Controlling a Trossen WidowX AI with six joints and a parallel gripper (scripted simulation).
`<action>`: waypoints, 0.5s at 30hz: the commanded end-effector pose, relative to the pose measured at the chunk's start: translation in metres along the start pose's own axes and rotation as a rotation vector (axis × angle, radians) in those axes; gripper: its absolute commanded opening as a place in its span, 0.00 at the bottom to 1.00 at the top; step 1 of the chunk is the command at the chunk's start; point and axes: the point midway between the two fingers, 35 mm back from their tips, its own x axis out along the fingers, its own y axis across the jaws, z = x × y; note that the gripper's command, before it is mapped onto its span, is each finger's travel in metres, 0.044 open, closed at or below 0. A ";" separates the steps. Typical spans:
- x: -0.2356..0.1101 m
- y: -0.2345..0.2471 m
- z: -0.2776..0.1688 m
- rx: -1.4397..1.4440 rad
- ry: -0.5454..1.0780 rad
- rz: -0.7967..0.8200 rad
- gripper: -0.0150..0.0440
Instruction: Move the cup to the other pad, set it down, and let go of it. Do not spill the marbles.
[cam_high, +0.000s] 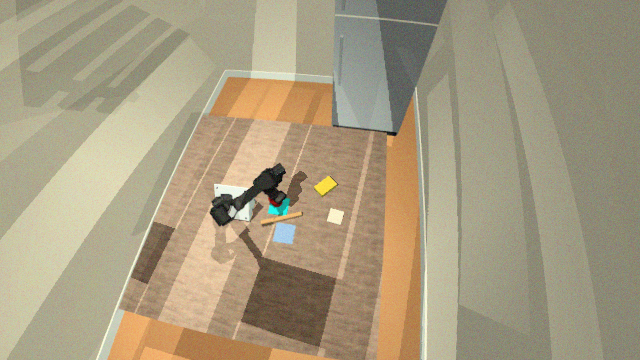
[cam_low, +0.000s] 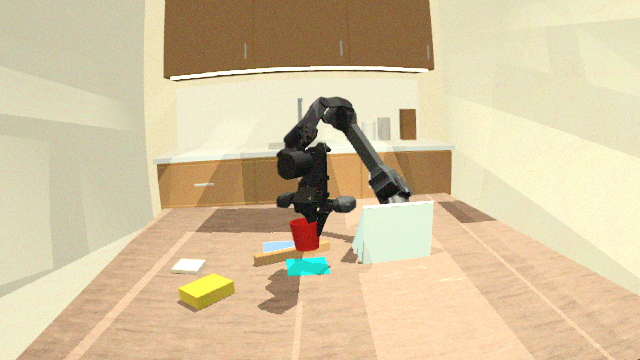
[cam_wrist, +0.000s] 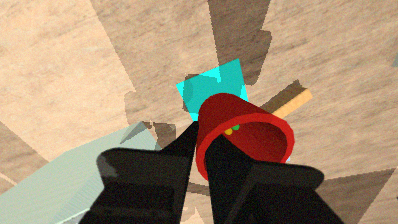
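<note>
The red cup (cam_high: 274, 202) (cam_low: 305, 235) (cam_wrist: 225, 111) hangs in the air with a slight tilt, held at its wall. My gripper (cam_low: 316, 227) (cam_wrist: 200, 125) is shut on the cup's wall, one finger inside it. A yellow and a green marble (cam_wrist: 235, 127) show inside the cup. The cyan pad (cam_high: 279, 208) (cam_low: 308, 268) (cam_wrist: 215, 85) lies below and close by the cup; in the top view the cup overlaps its upper left part. The blue pad (cam_high: 284, 233) (cam_low: 277, 246) lies on the far side of the wooden bar and bears nothing.
A wooden bar (cam_high: 281, 218) (cam_low: 272, 257) (cam_wrist: 295, 104) lies between the two pads. A yellow block (cam_high: 325, 186) (cam_low: 206, 290) and a small white square (cam_high: 335, 216) (cam_low: 188, 266) lie off to one side. A pale panel (cam_low: 397, 232) (cam_wrist: 85, 170) stands by the arm's base.
</note>
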 end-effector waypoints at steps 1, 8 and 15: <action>0.006 0.001 0.000 -0.003 0.003 0.002 0.25; 0.017 0.001 0.000 -0.003 0.003 0.002 0.25; 0.028 0.001 0.000 -0.003 0.003 0.002 0.25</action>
